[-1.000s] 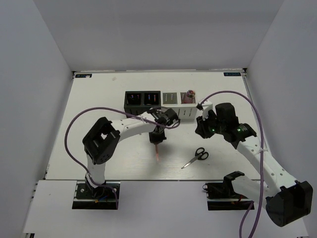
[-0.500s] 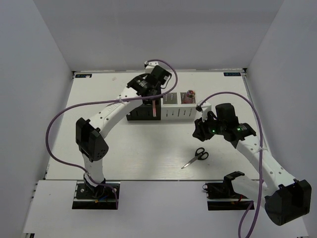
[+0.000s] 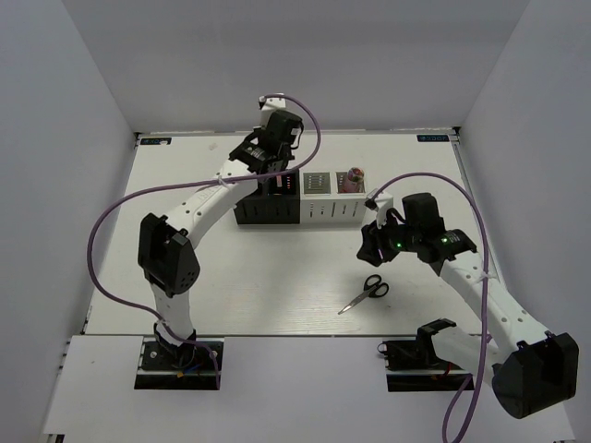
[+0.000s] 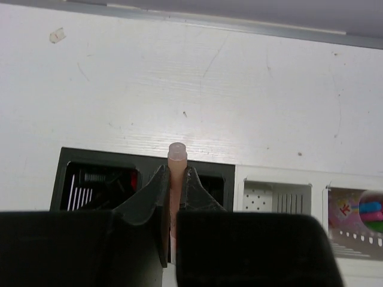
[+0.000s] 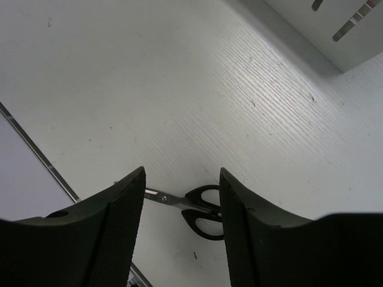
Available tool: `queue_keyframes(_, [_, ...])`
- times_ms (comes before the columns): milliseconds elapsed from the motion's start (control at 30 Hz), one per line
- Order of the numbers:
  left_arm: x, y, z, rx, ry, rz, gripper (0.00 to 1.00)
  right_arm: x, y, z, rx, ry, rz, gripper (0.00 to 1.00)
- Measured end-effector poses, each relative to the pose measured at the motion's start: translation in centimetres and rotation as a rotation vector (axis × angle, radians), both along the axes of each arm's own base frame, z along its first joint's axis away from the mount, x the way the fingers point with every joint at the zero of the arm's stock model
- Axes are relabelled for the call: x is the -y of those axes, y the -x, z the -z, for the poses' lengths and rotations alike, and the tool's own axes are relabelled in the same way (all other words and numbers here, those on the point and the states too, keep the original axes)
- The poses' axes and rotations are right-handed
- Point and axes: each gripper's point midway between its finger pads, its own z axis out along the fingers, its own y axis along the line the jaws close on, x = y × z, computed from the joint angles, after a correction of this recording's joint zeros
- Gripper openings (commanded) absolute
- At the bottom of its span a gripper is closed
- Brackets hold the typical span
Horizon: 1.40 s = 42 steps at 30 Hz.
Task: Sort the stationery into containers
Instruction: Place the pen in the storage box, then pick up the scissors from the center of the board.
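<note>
My left gripper point(image 4: 175, 170) is shut on a pink pencil point(image 4: 177, 156) and holds it upright over the second of the two black containers point(image 4: 78, 179). In the top view it point(image 3: 281, 177) hangs over the second black box point(image 3: 282, 189). Two white containers point(image 3: 317, 185) follow to the right; the last one point(image 3: 350, 178) holds pink and coloured items. Black-handled scissors point(image 3: 366, 293) lie on the table. My right gripper point(image 3: 374, 245) is open and empty, above the scissors point(image 5: 200, 212), which show between its fingers point(image 5: 119, 221).
The white table point(image 3: 203, 268) is walled on three sides by white panels. Purple cables loop over both arms. The table's near edge point(image 5: 36, 152) runs close to the scissors' blade tip. A white container's corner point(image 5: 335, 30) shows at the upper right of the right wrist view.
My left arm lifted the pink pencil from the table's middle and carried it back over the black containers. My right gripper shifted slightly toward the scissors.
</note>
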Motion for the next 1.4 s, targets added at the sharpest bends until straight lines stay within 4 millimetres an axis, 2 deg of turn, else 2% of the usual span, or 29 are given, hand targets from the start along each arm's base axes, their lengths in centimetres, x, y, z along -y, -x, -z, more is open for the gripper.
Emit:
queue_keyframes(133, [0.4,-1.2,0.9,0.032,-0.014,0.001,0.0,0.0,0.1,-0.1,0.007,-0.006,-0.02,0.56])
queue_keyframes(267, [1.1,-2.3,2.9,0.03,-0.031,0.001,0.02,-0.1,0.2,-0.2,0.009,-0.015,-0.038,0.5])
queue_keyframes(367, [0.9,-2.2,5.5,0.0,-0.059,-0.001,0.21,0.0,0.2,-0.2,0.01,-0.023,-0.045,0.48])
queue_keyframes(433, [0.5,-1.8,7.0,-0.025,-0.08,-0.002,0.26,0.0,0.1,-0.3,0.009,-0.027,-0.044,0.48])
queue_keyframes(467, [0.4,-1.6,7.7,-0.036,-0.089,-0.003,0.38,0.1,0.1,-0.3,0.008,-0.03,-0.045,0.48])
queue_keyframes(500, [0.2,-1.4,8.3,-0.046,-0.096,-0.004,0.42,0.1,0.1,-0.3,0.007,-0.032,-0.045,0.48])
queue_keyframes(700, [-0.1,-1.0,9.6,-0.055,-0.104,-0.008,0.6,0.3,0.0,-0.1,-0.007,-0.037,-0.037,0.58])
queue_keyframes(767, [-0.2,-0.8,9.4,-0.05,-0.1,-0.006,0.6,0.5,-0.1,0.0,-0.01,-0.035,-0.03,0.56])
queue_keyframes(833, [-0.2,-0.7,9.0,-0.046,-0.095,-0.001,0.58,0.7,-0.2,0.0,-0.008,-0.033,-0.028,0.29])
queue_keyframes(867, [-0.1,-0.6,8.7,-0.041,-0.089,0.004,0.54,0.8,-0.3,0.1,-0.01,-0.029,-0.023,0.12])
queue_keyframes(900, [0.0,-0.5,8.2,-0.035,-0.082,0.009,0.37,1.0,-0.3,0.2,-0.012,-0.022,-0.018,0.0])
queue_keyframes(967, [0.2,0.0,6.9,-0.019,-0.063,0.026,0.16,1.4,-0.4,0.7,-0.039,-0.006,0.007,0.0])
queue_keyframes(1000, [0.3,0.5,6.1,-0.012,-0.051,0.043,0.04,1.6,-0.4,1.1,-0.058,0.007,0.022,0.0])
queue_keyframes(1100, [0.9,3.0,2.7,0.005,-0.003,0.121,0.01,2.7,-0.7,2.3,-0.132,0.069,0.071,0.0])
queue_keyframes(1200, [1.9,6.8,-0.2,-0.005,0.064,0.283,0.28,3.6,-1.0,3.3,-0.19,0.12,0.107,0.0])
queue_keyframes(1233, [2.3,8.6,-0.8,-0.011,0.09,0.362,0.42,3.9,-0.8,3.6,-0.205,0.135,0.116,0.04])
queue_keyframes(1267, [2.6,10.7,-1.1,-0.023,0.113,0.443,0.45,4.3,-0.6,3.8,-0.22,0.149,0.126,0.19])
queue_keyframes(1300, [2.8,12.5,-1.0,-0.037,0.13,0.503,0.48,4.5,-0.4,3.9,-0.229,0.159,0.139,0.27])
queue_keyframes(1333, [3.0,14.6,-0.5,-0.058,0.148,0.571,0.49,4.9,-0.4,4.0,-0.228,0.172,0.153,0.32])
queue_keyframes(1400, [4.1,17.5,0.8,-0.107,0.161,0.668,0.51,5.3,-0.6,3.8,-0.219,0.18,0.189,0.41])
